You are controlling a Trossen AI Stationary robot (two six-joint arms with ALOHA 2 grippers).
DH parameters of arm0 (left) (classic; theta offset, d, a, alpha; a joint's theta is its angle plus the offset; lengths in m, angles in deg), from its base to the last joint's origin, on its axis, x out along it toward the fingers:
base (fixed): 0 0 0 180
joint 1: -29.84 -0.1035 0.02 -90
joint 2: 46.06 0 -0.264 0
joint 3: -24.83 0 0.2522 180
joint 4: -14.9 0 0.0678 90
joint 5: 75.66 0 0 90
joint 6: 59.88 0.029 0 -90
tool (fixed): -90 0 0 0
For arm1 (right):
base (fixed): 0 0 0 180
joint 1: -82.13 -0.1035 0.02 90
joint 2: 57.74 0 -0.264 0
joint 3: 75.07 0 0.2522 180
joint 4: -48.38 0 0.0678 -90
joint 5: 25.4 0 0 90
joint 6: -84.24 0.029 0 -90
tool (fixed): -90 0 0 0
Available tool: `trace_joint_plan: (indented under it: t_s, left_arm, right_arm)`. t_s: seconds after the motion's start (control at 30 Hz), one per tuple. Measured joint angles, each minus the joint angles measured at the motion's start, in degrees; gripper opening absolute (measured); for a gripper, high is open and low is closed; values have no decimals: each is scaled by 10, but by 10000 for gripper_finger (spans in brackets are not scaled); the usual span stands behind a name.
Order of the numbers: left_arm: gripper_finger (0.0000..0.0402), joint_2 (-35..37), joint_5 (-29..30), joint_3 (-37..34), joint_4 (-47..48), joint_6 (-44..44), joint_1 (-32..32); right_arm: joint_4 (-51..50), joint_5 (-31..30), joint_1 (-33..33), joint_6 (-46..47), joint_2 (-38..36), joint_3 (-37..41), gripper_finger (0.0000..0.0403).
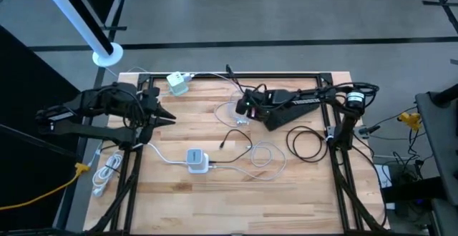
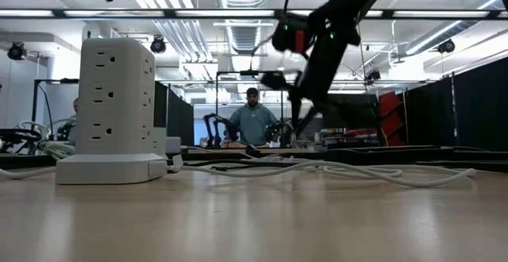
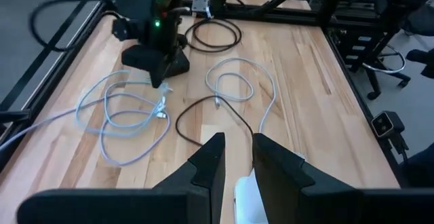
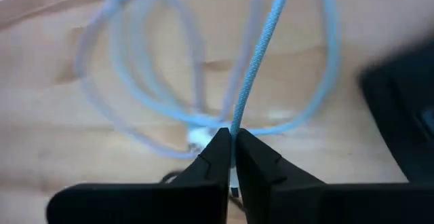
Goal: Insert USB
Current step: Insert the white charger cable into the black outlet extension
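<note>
Pinched together, the dark wedge-shaped fingers (image 4: 218, 157) of the right gripper (image 4: 231, 149) clamp a pale blue braided USB cable (image 4: 261, 47), which rises taut from between the tips towards the top of the right wrist frame while more of it lies in loose, soft loops on the light wooden table (image 1: 300, 193). From overhead, that gripper (image 1: 243, 111) sits just above the centre of the frame, over the tangle of pale cable (image 1: 265, 154). Lower and left of it rests a white, blocky power strip tower (image 1: 197, 160) (squarish from above, with rows of outlets on its tall face in the low view (image 2: 117, 103)). A thin black cable (image 1: 308, 144) coils in a ring at centre right. At the left edge, the left gripper (image 1: 166, 117) hangs above the table, its smooth dark fingers (image 3: 210, 163) close together with a narrow gap, holding nothing. Far behind the table a person (image 2: 253, 119) is visible.
</note>
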Motion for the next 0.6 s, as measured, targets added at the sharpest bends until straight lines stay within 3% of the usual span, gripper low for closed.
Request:
trace_joint_plan:
  t_s: [0.17,0.43,0.6]
  left_arm:
    - [64,-2,-6,-21,-68,3,-1]
    - [59,-69,-12,-62,-259,19,-8]
    - [50,-153,1,-69,-371,12,-45]
  right_arm:
    - [-1,-2,3,-249,-56,-21,1]
    - [-109,69,37,-789,-150,-21,1]
    - [-175,77,87,-910,-165,-21,0]
